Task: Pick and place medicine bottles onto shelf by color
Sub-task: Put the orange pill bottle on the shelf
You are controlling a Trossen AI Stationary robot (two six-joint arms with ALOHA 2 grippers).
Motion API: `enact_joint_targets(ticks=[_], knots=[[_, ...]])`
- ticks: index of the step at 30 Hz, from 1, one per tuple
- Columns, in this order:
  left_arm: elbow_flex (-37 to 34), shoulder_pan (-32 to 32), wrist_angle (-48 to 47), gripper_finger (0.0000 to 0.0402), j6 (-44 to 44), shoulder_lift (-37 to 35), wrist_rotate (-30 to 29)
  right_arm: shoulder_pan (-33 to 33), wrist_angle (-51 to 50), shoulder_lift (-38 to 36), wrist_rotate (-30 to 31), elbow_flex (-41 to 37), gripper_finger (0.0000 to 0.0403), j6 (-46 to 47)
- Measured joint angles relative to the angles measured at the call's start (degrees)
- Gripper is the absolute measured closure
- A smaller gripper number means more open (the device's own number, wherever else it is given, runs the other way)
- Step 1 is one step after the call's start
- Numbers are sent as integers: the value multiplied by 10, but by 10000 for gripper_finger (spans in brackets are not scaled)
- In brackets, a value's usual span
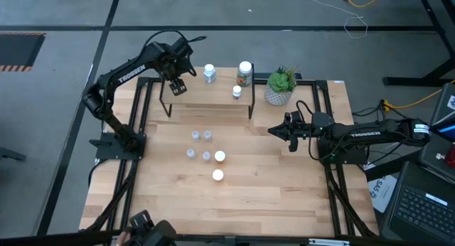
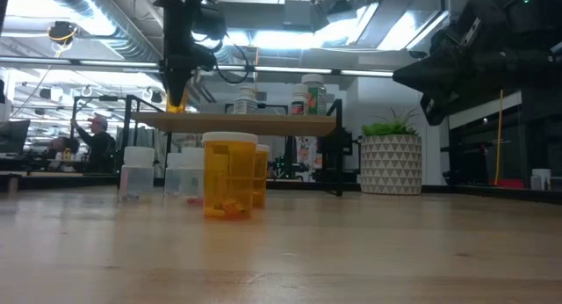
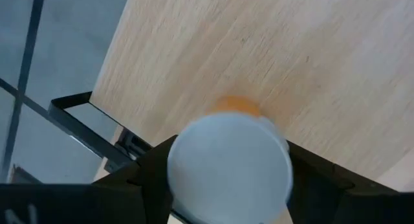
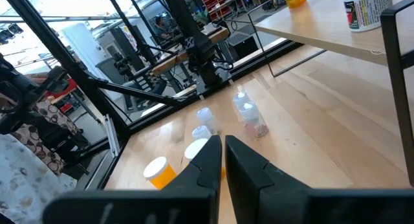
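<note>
The left gripper [image 3: 226,185] clamps a white-capped orange medicine bottle [image 3: 228,164] above the light wooden shelf [image 3: 272,49]; released tilted, it may topple. The right gripper [image 4: 223,153] hangs closed, empty.

"TROSSEN" stands on the left arm [image 1: 132,74] and right arm [image 1: 370,133].

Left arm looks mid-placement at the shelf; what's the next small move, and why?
Probably lower and release: the left gripper holds an orange bottle upright over the shelf plank's left end, apparently just above it, away from the bottles already there.
</note>
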Motion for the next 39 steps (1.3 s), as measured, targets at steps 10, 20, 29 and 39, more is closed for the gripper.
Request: enact_joint_targets(ticks=[10,20,29,39], knots=[[13,-10,-3,159,0,11,-14,0,0,0,0,0,379,1],[111,-25,-2,159,0,10,-14,0,0,0,0,0,379,1],[198,-90,-115,159,-71,10,-10,0,1,0,0,0,379,1],[219,-207,-207,159,-147,-5,94,0,22,0,1,0,380,-2]])
